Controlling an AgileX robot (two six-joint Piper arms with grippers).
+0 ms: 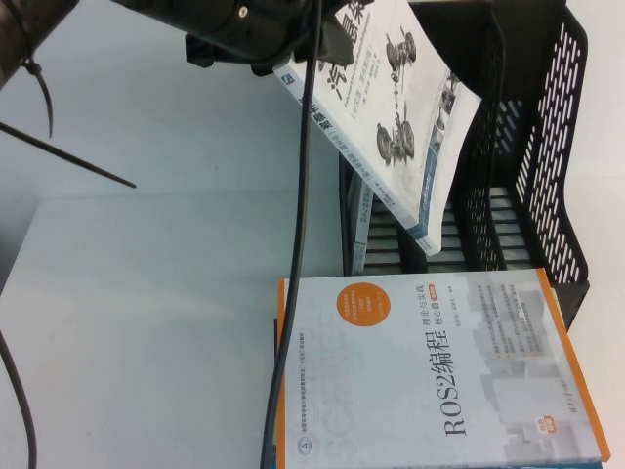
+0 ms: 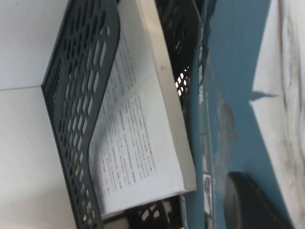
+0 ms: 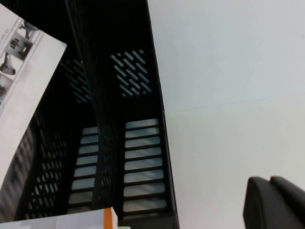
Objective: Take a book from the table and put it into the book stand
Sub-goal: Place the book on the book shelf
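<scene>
Two grippers are involved, but only the left one works. The left gripper [image 1: 278,54] sits at the top of the high view, left of the stand, clamped on the book [image 1: 391,107]; the left wrist view shows the book's teal back cover [image 2: 238,95] pressed against a dark finger pad [image 2: 248,200]. The book is held tilted, cover up, its lower corner dipping into a left slot of the stand [image 1: 547,127], with most of the book still above the rim. A pale book [image 2: 143,119] already leans in a slot beside it. In front of the stand, the ROS2 book [image 1: 439,371] lies flat on the table [image 1: 146,313], its far edge touching or just short of the stand's front lip. The right gripper [image 3: 276,202] hovers over bare table just right of the stand, holding nothing; its fingers are closed. Status, by judgement: pick-up and transport are complete, and insertion has begun. Remaining steps are to square the book with the slot, lower it to the slatted bottom, release and withdraw.
</scene>
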